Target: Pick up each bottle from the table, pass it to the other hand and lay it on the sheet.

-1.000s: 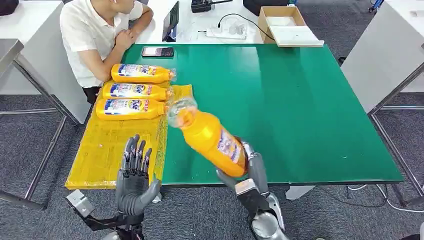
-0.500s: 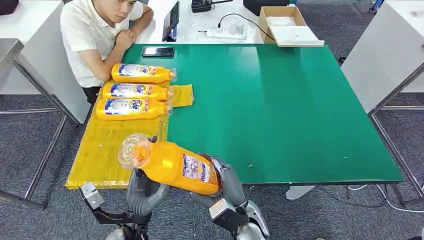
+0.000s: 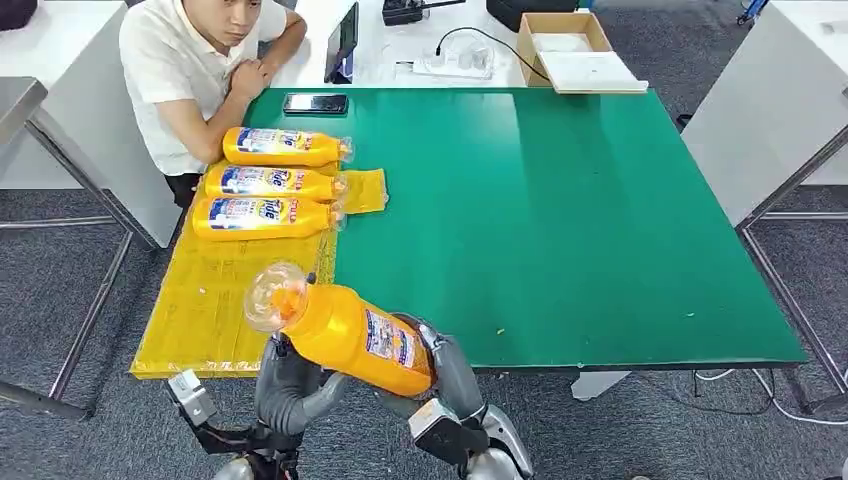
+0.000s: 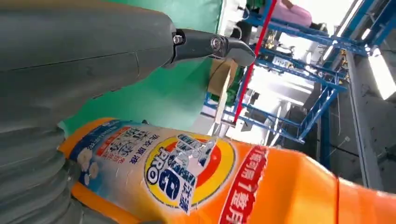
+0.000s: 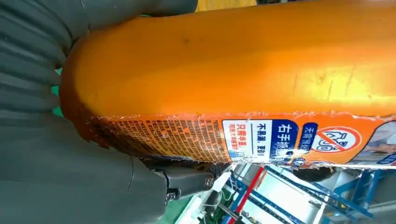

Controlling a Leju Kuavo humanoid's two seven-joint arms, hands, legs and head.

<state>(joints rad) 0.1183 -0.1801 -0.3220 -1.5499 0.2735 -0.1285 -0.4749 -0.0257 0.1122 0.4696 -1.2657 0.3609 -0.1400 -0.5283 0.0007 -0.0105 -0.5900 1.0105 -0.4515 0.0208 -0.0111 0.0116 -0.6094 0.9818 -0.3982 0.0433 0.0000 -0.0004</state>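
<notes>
Bottle (image 3: 345, 335) nearer left hand (image 3: 290, 385) — three bottles (image 3: 265, 184) on sheet (image 3: 215, 300)

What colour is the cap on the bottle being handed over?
Clear, see-through cap over an orange neck; the bottle is orange. Head view shows it best.

Orange bottle (image 3: 350, 338) w/ blue-white-red label, clear cap; three more orange bottles (image 3: 265, 183). Yellow sheet (image 3: 215, 300). Green tabletop (image 3: 560, 220). Grey carpet floor (image 3: 50, 280).
</notes>
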